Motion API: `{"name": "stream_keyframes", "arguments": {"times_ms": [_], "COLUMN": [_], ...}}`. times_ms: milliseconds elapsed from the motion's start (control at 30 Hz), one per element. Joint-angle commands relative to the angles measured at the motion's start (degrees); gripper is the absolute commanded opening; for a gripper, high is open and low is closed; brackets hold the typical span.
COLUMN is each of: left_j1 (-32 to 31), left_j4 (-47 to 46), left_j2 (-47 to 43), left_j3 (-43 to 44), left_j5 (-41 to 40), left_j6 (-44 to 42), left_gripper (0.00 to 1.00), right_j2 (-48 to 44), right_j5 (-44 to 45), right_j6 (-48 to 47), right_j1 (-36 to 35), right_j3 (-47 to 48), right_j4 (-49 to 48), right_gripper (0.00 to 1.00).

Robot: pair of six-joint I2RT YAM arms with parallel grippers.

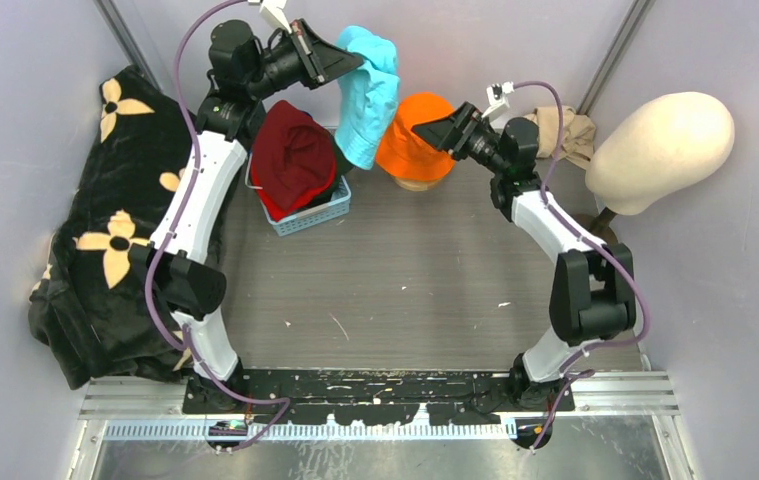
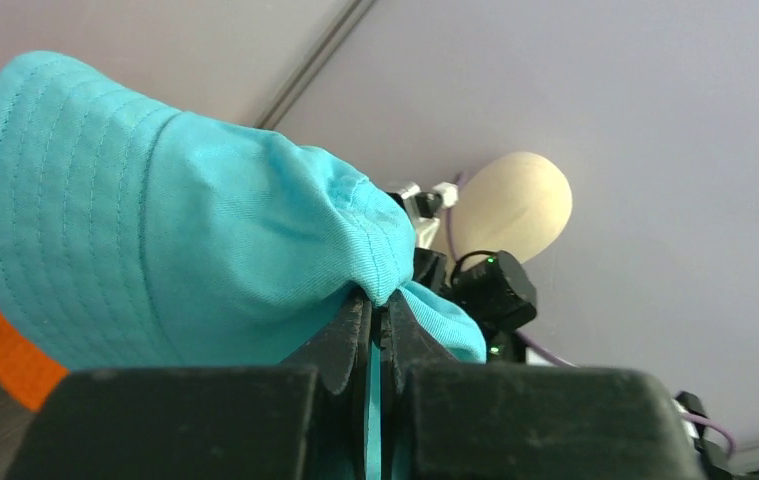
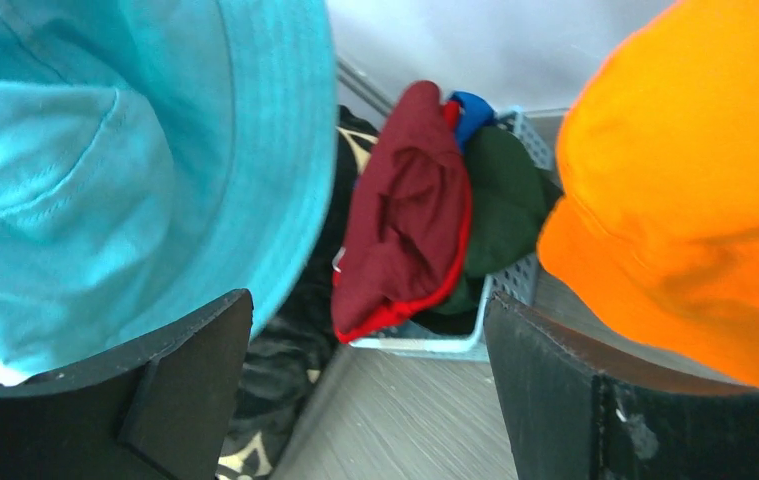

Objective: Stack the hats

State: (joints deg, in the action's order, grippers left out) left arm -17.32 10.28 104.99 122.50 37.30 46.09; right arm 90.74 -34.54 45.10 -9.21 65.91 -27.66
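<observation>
My left gripper [image 1: 350,65] [image 2: 383,305] is raised at the back and is shut on a fold of the teal bucket hat [image 1: 367,95] [image 2: 155,230], which hangs from it. The orange bucket hat [image 1: 415,135] [image 3: 685,180] sits just right of the teal one. My right gripper [image 1: 430,130] [image 3: 367,350] stands open at the orange hat's right side, with nothing between its fingers. The teal hat [image 3: 105,150] fills the left of the right wrist view. A red bucket hat [image 1: 292,155] [image 3: 405,210] lies on top of a dark green cap [image 3: 500,200] and a blue cap [image 3: 470,108].
The red hat and the caps sit in a light blue basket [image 1: 310,218] [image 3: 515,285]. A cream head-shaped form [image 1: 660,150] [image 2: 510,205] stands at the back right, with a beige rag [image 1: 567,130] beside it. A black flowered blanket [image 1: 105,230] covers the left side.
</observation>
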Motion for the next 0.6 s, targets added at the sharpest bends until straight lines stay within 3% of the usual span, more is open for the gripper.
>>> {"name": "stream_keyframes", "arguments": {"times_ms": [0,333,567], "left_j1": [0.6,1.5,1.8], "left_j4": [-8.6,-18.4,-20.4], "left_j2": [1.5,5.4,6.6], "left_j3": [4.1,7.3,9.1], "left_j5": [4.2,7.6,8.1], "left_j6": [4.5,14.6,17.0], "left_gripper": [0.00,0.00,0.00], "right_j2": [4.3,19.6,26.9], "right_j5": [-7.2,-8.7,-7.6], "right_j6": [12.0,36.6,44.2], "right_j1": [-1.1,-3.6,-5.2], "right_j3": [6.8,15.1,19.6], "right_j4": [-17.5,-43.8,-51.4], "right_gripper": [0.90,0.88,0.87]}}
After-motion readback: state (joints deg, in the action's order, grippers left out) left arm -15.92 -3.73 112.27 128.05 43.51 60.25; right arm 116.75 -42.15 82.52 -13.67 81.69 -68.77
